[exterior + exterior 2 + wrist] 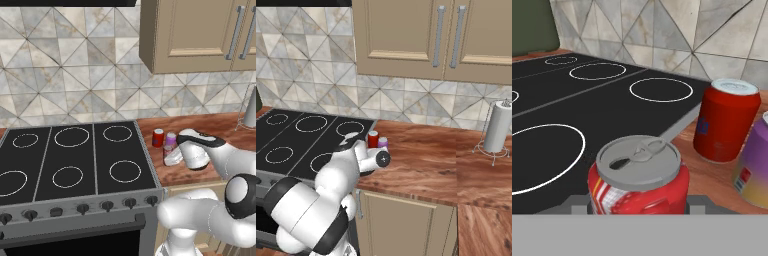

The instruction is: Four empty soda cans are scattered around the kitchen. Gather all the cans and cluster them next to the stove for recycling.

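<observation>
Wooden counter (421, 160) right beside the stove (70, 160): a red can (158, 138) and a purple can (171, 139) stand upright together by its edge. The gripper (639, 202) is clamped around a third red can (638, 175), also just beside the stove.

Left base view: high, behind arm on left, looks down at stove (75, 160) and counter (200, 130). Right base view: same spot from right, sees more counter. Hand view: very low, close, looks across stove top toward wall tiles (662, 30).
</observation>
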Controlling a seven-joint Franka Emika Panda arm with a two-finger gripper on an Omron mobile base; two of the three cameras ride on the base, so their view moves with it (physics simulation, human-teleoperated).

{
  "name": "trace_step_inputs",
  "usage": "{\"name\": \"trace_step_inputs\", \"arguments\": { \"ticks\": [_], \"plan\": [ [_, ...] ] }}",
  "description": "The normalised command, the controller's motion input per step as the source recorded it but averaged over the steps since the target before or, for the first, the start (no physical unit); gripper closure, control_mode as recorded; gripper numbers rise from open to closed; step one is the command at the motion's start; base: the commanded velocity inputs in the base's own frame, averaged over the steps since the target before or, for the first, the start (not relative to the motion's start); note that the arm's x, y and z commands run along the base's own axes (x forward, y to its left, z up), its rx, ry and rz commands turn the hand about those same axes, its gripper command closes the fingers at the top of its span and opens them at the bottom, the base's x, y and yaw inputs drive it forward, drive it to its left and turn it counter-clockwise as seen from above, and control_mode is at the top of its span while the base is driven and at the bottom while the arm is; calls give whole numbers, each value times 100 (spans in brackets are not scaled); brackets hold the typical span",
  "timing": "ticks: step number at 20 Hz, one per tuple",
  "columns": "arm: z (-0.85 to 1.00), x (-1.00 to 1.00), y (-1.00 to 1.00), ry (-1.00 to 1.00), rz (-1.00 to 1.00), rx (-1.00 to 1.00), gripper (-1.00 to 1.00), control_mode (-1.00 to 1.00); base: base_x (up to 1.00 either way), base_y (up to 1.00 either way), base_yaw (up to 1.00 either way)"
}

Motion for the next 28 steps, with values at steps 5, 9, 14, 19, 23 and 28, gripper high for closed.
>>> {"name": "trace_step_inputs", "arguments": {
  "ticks": [5, 9, 14, 19, 23, 28],
  "plan": [
    [-12, 17, -1, 0, -2, 0, 100, -100, 0, 0, 0],
    [-13, 19, -3, 0, -2, 0, 100, -100, 0, 0, 0],
    [-13, 22, -6, 0, -2, 0, 100, -100, 0, 0, 0],
    [-14, 16, -9, 0, -2, 0, 100, -100, 0, 0, 0],
    [-15, 16, -4, 0, -2, 0, 100, -100, 0, 0, 0],
    [-16, 20, -5, 0, -2, 0, 100, -100, 0, 0, 0]
  ]
}}
